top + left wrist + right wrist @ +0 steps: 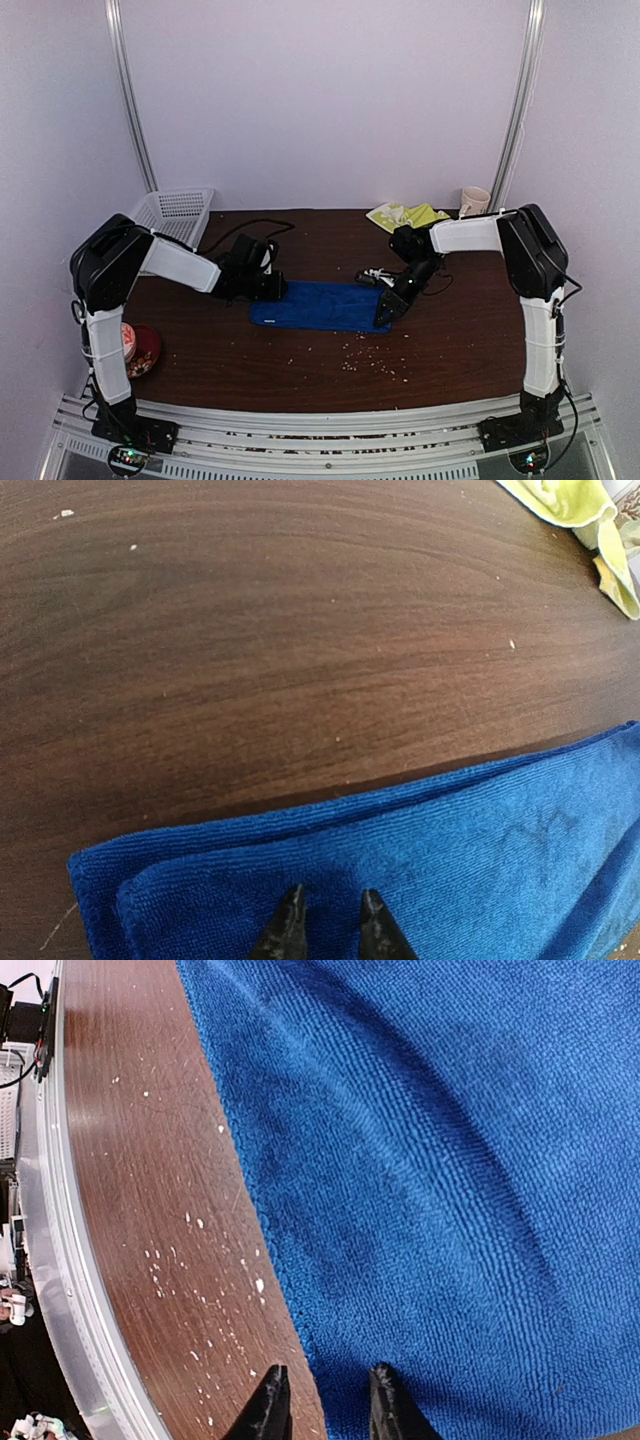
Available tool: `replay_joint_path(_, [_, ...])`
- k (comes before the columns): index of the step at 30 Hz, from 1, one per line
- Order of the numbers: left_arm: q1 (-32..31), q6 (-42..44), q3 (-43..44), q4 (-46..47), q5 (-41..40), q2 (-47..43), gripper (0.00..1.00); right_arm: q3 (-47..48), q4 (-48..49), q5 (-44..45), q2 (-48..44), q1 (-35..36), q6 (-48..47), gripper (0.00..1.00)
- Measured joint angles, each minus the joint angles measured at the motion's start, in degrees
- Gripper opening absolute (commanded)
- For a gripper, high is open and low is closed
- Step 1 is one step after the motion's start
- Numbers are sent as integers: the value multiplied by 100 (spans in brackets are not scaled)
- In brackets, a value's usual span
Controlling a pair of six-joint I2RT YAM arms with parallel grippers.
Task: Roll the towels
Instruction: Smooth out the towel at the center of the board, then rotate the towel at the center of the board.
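Observation:
The blue towel lies folded flat in the middle of the dark wooden table, a long strip running left to right. My left gripper is at the strip's left end; in the left wrist view its tips stand close together, slightly parted over blue towel cloth. My right gripper is at the right end near the front edge. Its tips straddle the blue towel's hem, partly open. The yellow-green towel lies crumpled at the back right, and its corner shows in the left wrist view.
A white mesh basket stands at the back left and a pale cup at the back right. A red container sits at the front left. Crumbs dot the table in front of the towel. A metal rail borders the near edge.

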Motion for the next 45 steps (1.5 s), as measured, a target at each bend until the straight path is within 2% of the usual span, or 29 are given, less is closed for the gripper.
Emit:
replay_joint_path(7, [0, 125, 98, 35, -149, 94, 21, -446, 201, 42, -232, 0, 44, 25])
replay_joint_path(12, [-17, 179, 153, 31, -238, 138, 26, -820, 195, 44, -472, 0, -116, 25])
replay_joint_path(19, [-48, 273, 227, 44, -223, 157, 65, -791, -37, 85, -518, 50, -358, 33])
replay_joint_path(25, [-37, 411, 229, -68, -304, 59, 97, -125, -778, 168, -514, 92, -546, 36])
replay_joint_path(34, [17, 599, 225, -592, -627, -992, 97, 1150, -901, 205, -446, -33, -319, 38])
replay_joint_path(36, [17, 599, 181, -588, -597, -1248, 93, 1338, -776, 247, -332, -59, -184, 38])
replay_joint_path(38, [17, 551, 37, -507, -535, -1434, 80, 1513, -619, 289, -162, -72, -28, 38])
replay_joint_path(40, [17, 428, -278, -428, -400, -1615, 73, 1641, -442, 321, 24, -81, 120, 37])
replay_joint_path(45, [-44, 164, -1099, -350, -155, -1707, 64, 1735, -96, 391, 382, -96, 413, 37])
